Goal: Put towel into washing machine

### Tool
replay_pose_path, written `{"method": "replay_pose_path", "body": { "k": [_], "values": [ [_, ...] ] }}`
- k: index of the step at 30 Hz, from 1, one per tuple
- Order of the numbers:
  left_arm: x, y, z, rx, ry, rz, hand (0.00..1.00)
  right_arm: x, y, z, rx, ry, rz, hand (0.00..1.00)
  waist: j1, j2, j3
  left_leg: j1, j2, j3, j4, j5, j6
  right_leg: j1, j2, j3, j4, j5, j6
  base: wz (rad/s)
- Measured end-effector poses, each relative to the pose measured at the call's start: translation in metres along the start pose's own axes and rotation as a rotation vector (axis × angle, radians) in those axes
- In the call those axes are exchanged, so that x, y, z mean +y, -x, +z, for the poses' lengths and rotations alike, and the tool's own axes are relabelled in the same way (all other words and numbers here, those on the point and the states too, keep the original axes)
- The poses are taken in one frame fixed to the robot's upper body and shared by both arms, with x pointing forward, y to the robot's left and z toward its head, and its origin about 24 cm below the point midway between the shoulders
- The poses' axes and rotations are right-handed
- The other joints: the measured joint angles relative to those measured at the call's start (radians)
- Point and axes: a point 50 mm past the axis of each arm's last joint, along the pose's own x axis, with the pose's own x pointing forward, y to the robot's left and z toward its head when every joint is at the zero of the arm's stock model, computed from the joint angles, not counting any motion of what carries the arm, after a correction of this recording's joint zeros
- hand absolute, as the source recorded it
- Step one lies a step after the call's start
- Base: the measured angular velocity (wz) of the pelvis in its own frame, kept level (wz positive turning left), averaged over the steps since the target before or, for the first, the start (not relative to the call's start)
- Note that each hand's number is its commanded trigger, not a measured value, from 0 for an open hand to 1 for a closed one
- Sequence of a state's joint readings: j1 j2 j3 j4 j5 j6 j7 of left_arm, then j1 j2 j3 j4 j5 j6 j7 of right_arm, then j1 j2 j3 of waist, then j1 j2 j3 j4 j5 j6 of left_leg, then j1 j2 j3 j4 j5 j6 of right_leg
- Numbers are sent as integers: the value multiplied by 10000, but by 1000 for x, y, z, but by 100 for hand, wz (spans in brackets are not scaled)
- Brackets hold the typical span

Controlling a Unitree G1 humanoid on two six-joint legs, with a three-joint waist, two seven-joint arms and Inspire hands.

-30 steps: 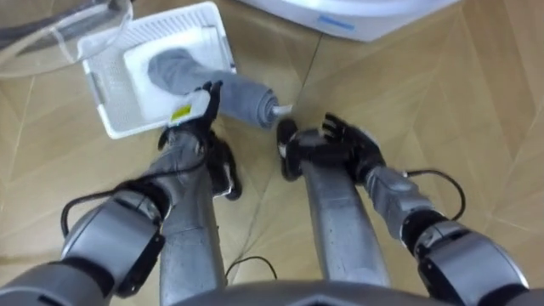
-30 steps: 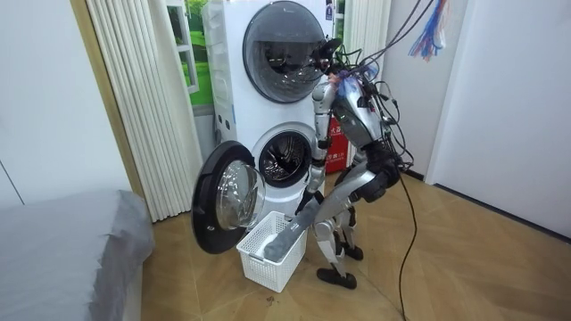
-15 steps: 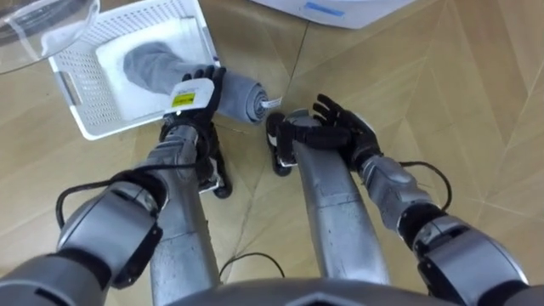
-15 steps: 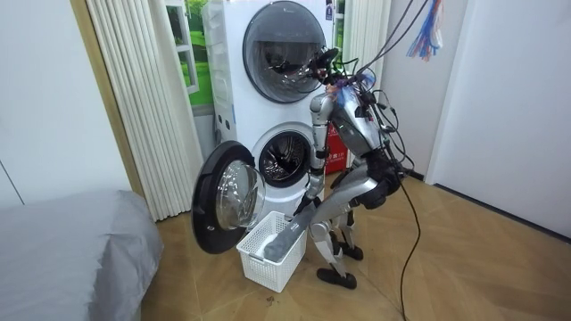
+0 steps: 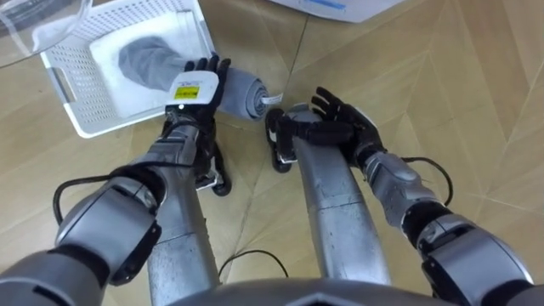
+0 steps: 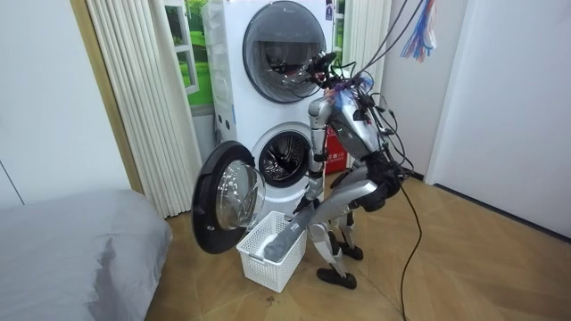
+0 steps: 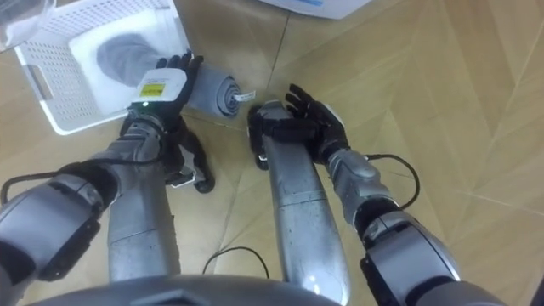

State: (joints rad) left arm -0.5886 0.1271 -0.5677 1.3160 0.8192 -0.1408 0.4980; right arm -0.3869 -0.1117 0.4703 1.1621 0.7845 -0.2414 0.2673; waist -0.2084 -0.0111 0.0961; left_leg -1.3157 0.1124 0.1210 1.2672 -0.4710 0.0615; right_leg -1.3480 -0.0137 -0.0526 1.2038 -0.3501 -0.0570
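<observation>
A rolled grey towel (image 5: 153,64) lies in a white mesh laundry basket (image 5: 81,93) on the floor, one end hanging over the basket's rim (image 5: 246,93). My left hand (image 5: 197,85) rests on top of the roll at the rim, fingers bent over it. My right hand (image 5: 340,123) is spread open to the right, apart from the towel. In the room view I stand bent over the basket (image 6: 272,254) in front of the washing machine's lower drum (image 6: 285,160), whose round door (image 6: 223,205) stands open.
The washing machine's white base (image 5: 340,7) runs along the top edge, the glass of its open door (image 5: 34,17) at the top left. A second machine (image 6: 281,40) is stacked above. A grey bed (image 6: 71,259) fills the room view's lower left. Wood floor lies to my right.
The whole picture has shifted as my upper body moved. My left hand still rests on the towel; the right hand stays spread open.
</observation>
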Motion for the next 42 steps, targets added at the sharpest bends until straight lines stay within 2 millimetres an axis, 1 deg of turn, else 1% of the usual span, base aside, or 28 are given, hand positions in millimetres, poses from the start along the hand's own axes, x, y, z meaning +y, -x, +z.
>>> {"method": "replay_pose_path", "body": {
  "k": [4, 8, 10, 11, 14, 24, 26, 28, 31, 32, 35, 37, 39, 40, 42],
  "values": [
    [5, -2, 1, -143, -279, 304, 100, 0, 0, 0, -46, -269, 19, 0, -6, 4, 3, -65, 1, 2, -3, -30, -2, -71, 7, 10, -11, -15, 6, 0],
    [18, -8, 2, -219, -437, 944, 100, 0, 0, 0, -118, -381, 37, 0, -6, 2, 4, -140, 12, 5, -1, -57, 20, -150, 33, 19, -31, -27, 26, -1],
    [20, -9, 0, -195, -484, 1126, 100, 1, 0, 0, -104, -370, 117, 0, -8, 0, 5, -136, 58, 32, 15, -83, 62, -152, 91, 52, -43, -41, 48, -10],
    [21, -8, -2, -146, -539, 1244, 100, 2, 0, 0, -96, -347, 174, 0, -3, -8, 8, -134, 135, 63, 46, -132, 76, -161, 163, 83, -54, -43, 53, -16],
    [24, -8, -7, -67, -649, 1452, 100, 3, 0, 0, -116, -336, 235, 0, -42, -11, 10, -143, 142, 79, 65, -203, 63, -190, 181, 100, -50, -66, 52, -8],
    [21, -6, -8, -195, -886, 1433, 100, 3, 0, -1, -23, -455, 198, 0, -60, -20, 7, -63, 134, 83, 194, -289, 101, -112, 169, 121, 46, -127, 82, 0],
    [18, -4, -9, -121, -864, 1331, 100, 3, 0, -1, 42, -384, 167, 0, -70, -20, 7, 34, 129, 81, 196, -292, 104, -17, 88, 109, 52, -127, 82, 0],
    [12, -1, -10, -78, -825, 1166, 100, 1, 1, -4, 196, -397, 37, 0, -86, -23, 6, 256, 100, 81, 152, -293, 103, 196, 20, 71, 37, -157, 43, 5],
    [3, 5, -12, 30, -770, 905, 100, -2, 3, -10, 493, -325, -227, 0, -83, -48, 10, 742, 119, 78, -24, -292, 102, 710, 26, 39, -155, -161, 46, 1],
    [0, 7, -16, 141, -757, 809, 100, -4, 5, -15, 672, -300, -373, 0, -82, -53, 11, 1026, 119, 79, -161, -287, 97, 995, 27, 23, -309, -155, 54, 0],
    [-5, 12, -17, 169, -298, 976, 100, -8, 10, -25, 993, 75, -732, 0, -53, -45, 8, 1731, 101, 84, -643, -245, 74, 1728, 24, -37, -801, -108, 98, 0],
    [-6, 14, -19, 254, -98, 1125, 100, -9, 13, -31, 1227, 341, -877, 0, -33, -42, 10, 2216, 101, 97, -1022, -164, 87, 2240, 27, -48, -1184, -62, 123, 3],
    [-4, 15, -23, 395, 393, 1496, 100, -13, 17, -37, 1514, 875, -1065, 0, 33, -26, 17, 2910, -21, 127, -1600, -53, 81, 2924, -43, -66, -1667, -33, 167, 11],
    [-2, 15, -24, 448, 542, 1618, 100, -14, 17, -38, 1599, 1015, -1124, 0, 47, -21, 19, 3081, -39, 143, -1745, -23, 87, 3096, -53, -61, -1805, -20, 184, 6],
    [4, 14, -26, 660, 1132, 2244, 100, -19, 20, -42, 1896, 1702, -1369, 0, 352, 0, 13, 3779, -51, 239, -2343, 69, 67, 3754, -55, -41, -2349, 48, 202, 0]
  ]
}}
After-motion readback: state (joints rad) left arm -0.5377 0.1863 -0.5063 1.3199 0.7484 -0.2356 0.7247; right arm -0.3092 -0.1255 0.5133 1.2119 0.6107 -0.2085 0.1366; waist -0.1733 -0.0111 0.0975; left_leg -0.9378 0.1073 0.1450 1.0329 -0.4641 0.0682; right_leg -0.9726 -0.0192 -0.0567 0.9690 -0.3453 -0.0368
